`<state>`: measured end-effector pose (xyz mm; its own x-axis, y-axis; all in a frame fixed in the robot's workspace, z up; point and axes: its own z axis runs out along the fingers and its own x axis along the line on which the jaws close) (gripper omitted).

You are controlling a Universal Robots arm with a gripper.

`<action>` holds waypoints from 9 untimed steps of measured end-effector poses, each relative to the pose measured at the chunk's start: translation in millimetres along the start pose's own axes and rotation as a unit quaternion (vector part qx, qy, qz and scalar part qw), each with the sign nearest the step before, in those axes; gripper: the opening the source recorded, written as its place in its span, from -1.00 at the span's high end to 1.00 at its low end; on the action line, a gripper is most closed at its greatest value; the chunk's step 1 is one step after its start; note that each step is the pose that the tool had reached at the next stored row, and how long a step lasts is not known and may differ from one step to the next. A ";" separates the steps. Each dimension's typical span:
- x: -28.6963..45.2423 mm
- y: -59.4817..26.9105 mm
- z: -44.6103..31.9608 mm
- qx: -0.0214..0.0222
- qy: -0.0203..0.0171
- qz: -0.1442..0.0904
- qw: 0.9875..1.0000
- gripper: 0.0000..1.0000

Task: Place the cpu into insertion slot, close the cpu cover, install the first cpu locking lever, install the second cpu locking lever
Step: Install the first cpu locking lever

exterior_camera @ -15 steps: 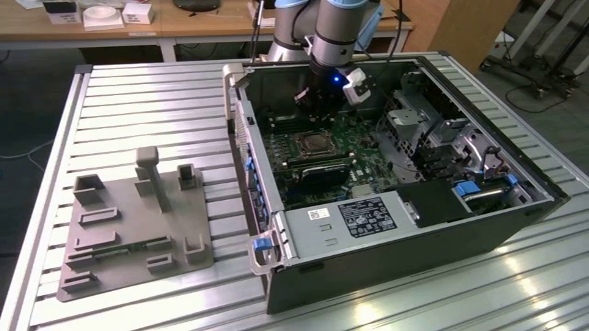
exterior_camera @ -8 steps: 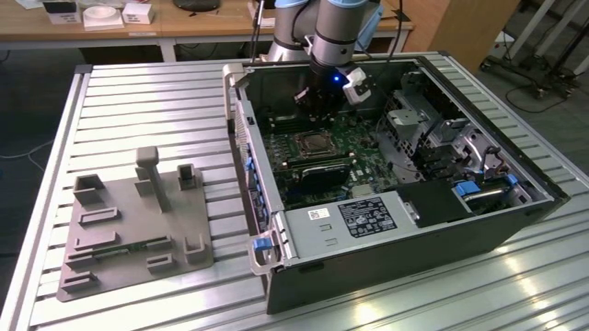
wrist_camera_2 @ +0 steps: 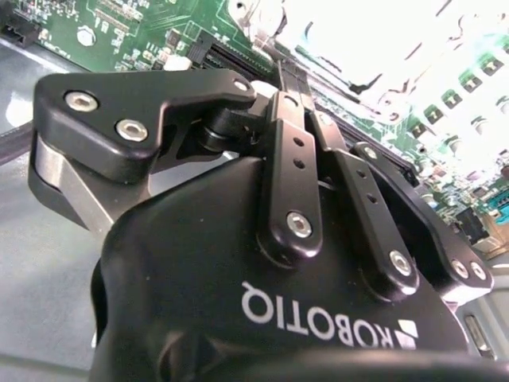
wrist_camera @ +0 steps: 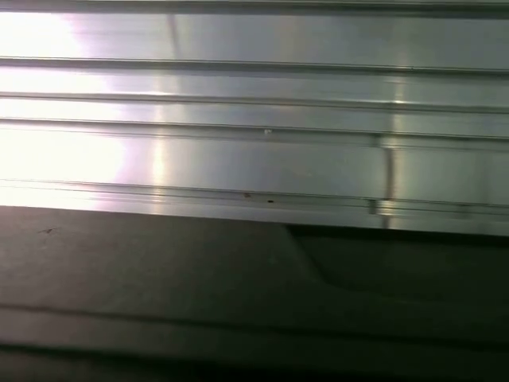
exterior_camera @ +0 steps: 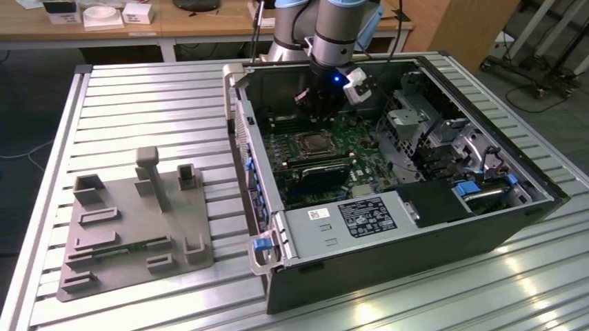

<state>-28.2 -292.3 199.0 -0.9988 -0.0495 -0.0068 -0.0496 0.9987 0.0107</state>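
In the exterior view my gripper (exterior_camera: 314, 116) hangs inside the open computer case, just above the far edge of the insertion slot (exterior_camera: 313, 143). The slot is a small square socket with a silvery frame around a darker grey centre, lying flat on the green motherboard (exterior_camera: 354, 138). I cannot tell the cpu or the cpu cover apart from that frame. In the second wrist view the black gripper (wrist_camera_2: 280, 72) fills the foreground, its finger links drawn together, shut, over the board. A glaring bright patch lies beyond the tips. Nothing shows between the fingers.
The black case (exterior_camera: 396, 248) lies on a slatted aluminium table (exterior_camera: 138, 103). A grey box with a white label (exterior_camera: 363, 217) sits at its near end, black memory slots (exterior_camera: 318, 165) beside the socket, drive cages (exterior_camera: 428, 124) on the exterior view's right. A grey fixture plate (exterior_camera: 134, 227) lies left.
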 end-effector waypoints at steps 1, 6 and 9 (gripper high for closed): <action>0.0 0.0 0.3 0.000 0.000 0.000 1.000 0.80; 0.0 0.1 3.0 0.000 0.000 0.000 1.000 0.80; 0.0 -0.1 2.9 -0.002 0.000 0.000 1.000 0.80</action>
<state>-28.1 -292.4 196.1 -0.9987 -0.0496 -0.0071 -0.0497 0.9987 0.0147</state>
